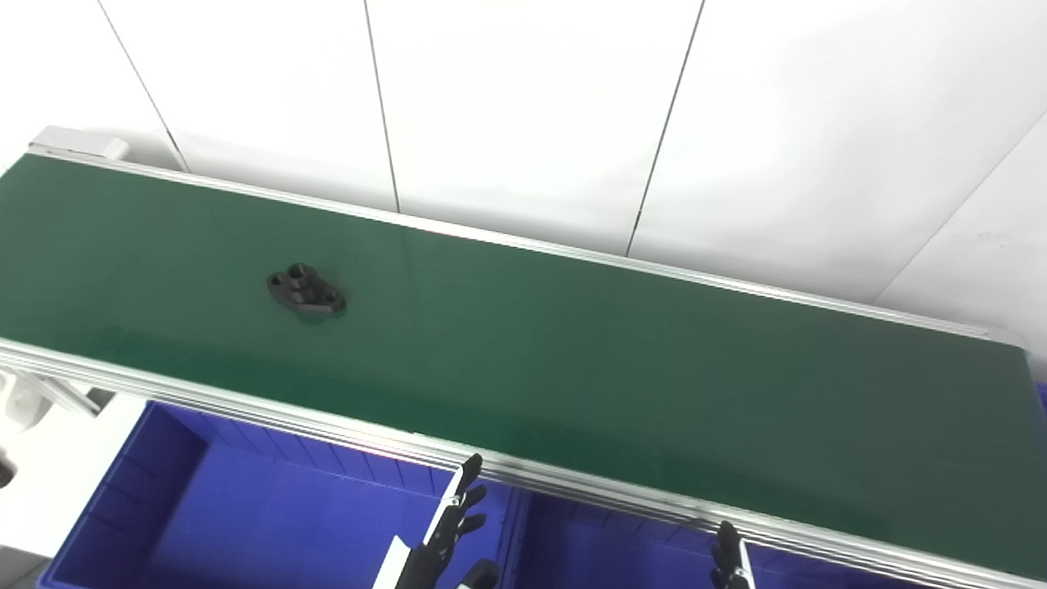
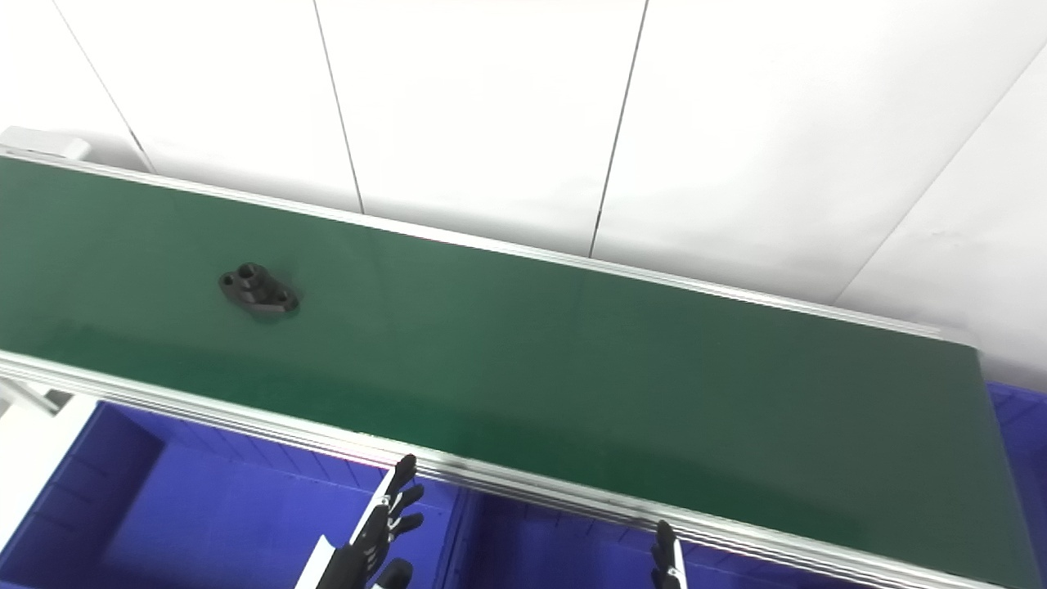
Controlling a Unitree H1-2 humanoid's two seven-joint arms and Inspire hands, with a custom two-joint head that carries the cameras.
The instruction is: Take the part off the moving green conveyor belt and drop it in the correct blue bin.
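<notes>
Here the small black flanged metal part (image 1: pixel 305 290) lies flat on the long green conveyor belt (image 1: pixel 572 360), toward its left end — well apart from both hands. The left hand (image 1: pixel 446 532) hovers over the left blue plastic bin (image 1: pixel 164 507), fingers spread, holding nothing. Only the right hand's (image 1: pixel 730 560) fingertips show — its state cannot be told.

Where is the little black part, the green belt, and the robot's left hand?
black part (image 1: pixel 305 290), left eye view, its raised middle hub.
green belt (image 1: pixel 622 360), left eye view, bare middle surface.
left hand (image 2: pixel 380 532), right eye view, its dark fingers.
</notes>
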